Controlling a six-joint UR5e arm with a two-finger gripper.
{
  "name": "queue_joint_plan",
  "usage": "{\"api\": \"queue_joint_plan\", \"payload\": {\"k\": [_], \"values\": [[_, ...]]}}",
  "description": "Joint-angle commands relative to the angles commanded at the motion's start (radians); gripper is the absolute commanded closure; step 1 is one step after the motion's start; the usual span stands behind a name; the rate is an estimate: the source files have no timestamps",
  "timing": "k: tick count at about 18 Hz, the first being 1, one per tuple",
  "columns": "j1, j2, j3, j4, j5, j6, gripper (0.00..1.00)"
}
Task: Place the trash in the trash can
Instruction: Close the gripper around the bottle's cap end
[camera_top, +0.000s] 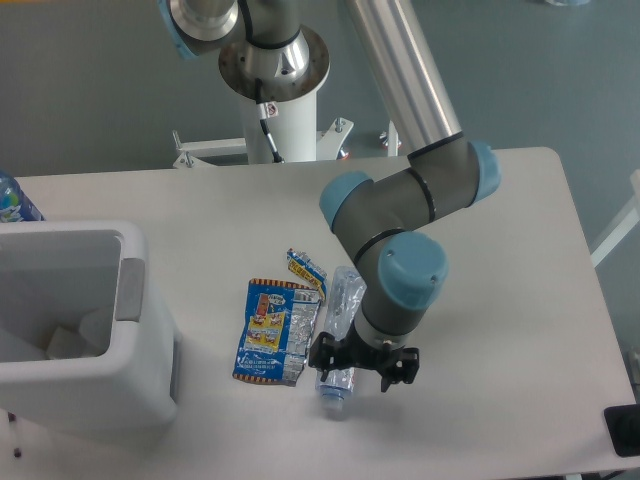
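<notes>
A crushed clear plastic bottle (340, 310) lies on the white table, its cap end toward the front edge. A flattened blue-and-yellow snack wrapper (270, 332) with silver foil lies just left of it, one torn flap folded up at its far right corner. My gripper (362, 362) hangs low over the front half of the bottle, its black fingers (324, 353) spread wide, the left one over it and the right one well to its right, open. The white trash can (100, 390) stands at the left front, with a grey panel (130, 290) on its right rim.
A blue-labelled bottle (14, 200) peeks in at the far left edge behind the trash can. The arm's white base post (275, 110) stands behind the table. A dark object (624, 432) sits at the table's front right corner.
</notes>
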Motion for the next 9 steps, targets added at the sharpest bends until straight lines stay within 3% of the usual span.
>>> {"api": "queue_joint_plan", "payload": {"k": [9], "values": [[-0.012, -0.005, -0.037, 0.049, 0.037, 0.000, 0.00]]}}
